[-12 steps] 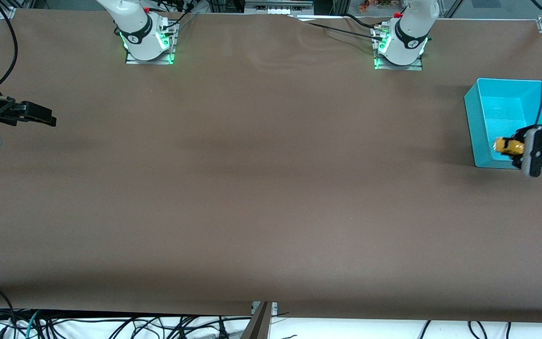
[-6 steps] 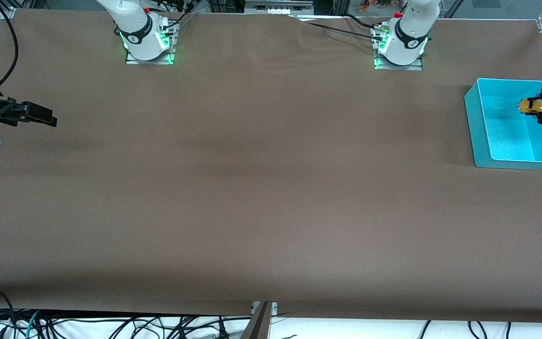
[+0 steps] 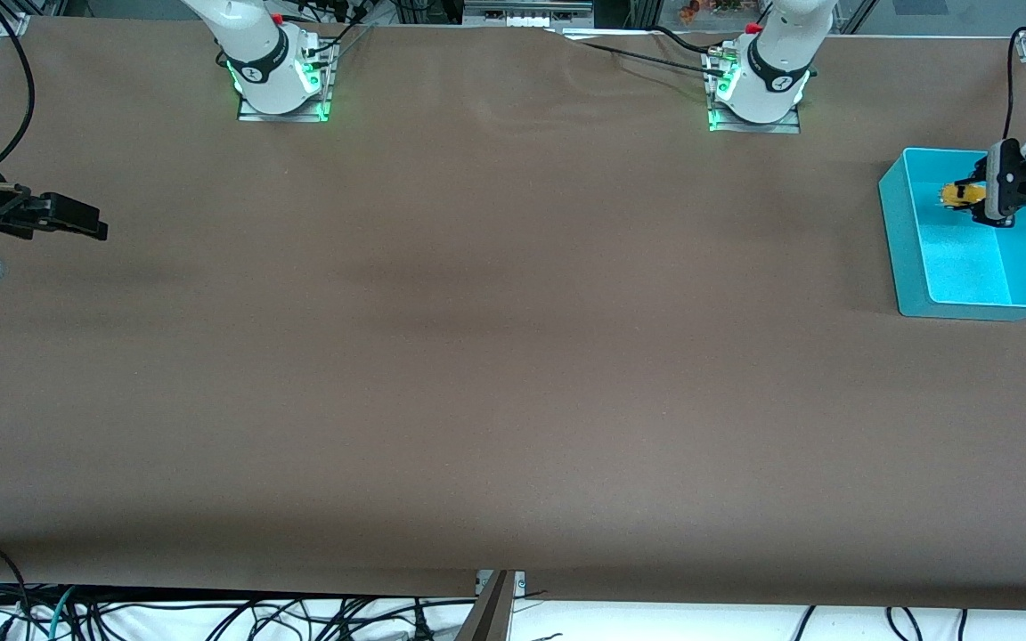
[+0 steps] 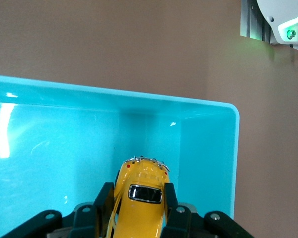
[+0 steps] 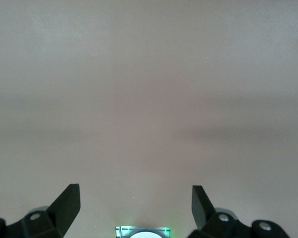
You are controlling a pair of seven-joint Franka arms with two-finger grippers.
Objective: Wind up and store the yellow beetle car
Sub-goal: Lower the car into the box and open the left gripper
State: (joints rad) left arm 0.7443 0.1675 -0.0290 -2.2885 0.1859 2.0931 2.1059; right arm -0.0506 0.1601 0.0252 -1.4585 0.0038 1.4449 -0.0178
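My left gripper [image 3: 967, 198] is shut on the yellow beetle car [image 3: 956, 194] and holds it over the turquoise bin [image 3: 909, 258] at the left arm's end of the table. In the left wrist view the car [image 4: 141, 198] sits between the two black fingers [image 4: 103, 201], pointing into the bin [image 4: 208, 148], above its floor near one corner. My right gripper [image 3: 77, 223] is open and empty, waiting over the brown table at the right arm's end; its spread fingers [image 5: 69, 203] show in the right wrist view.
The brown table cloth [image 3: 495, 356] covers the whole surface. The two arm bases [image 3: 277, 76] [image 3: 758, 85] stand along the table edge farthest from the front camera. Cables hang below the near edge.
My left gripper carried the car from over the bin's near corner toward the bin's farther part, first by the outer wall, now more over the bin's inside. The right arm has not moved.
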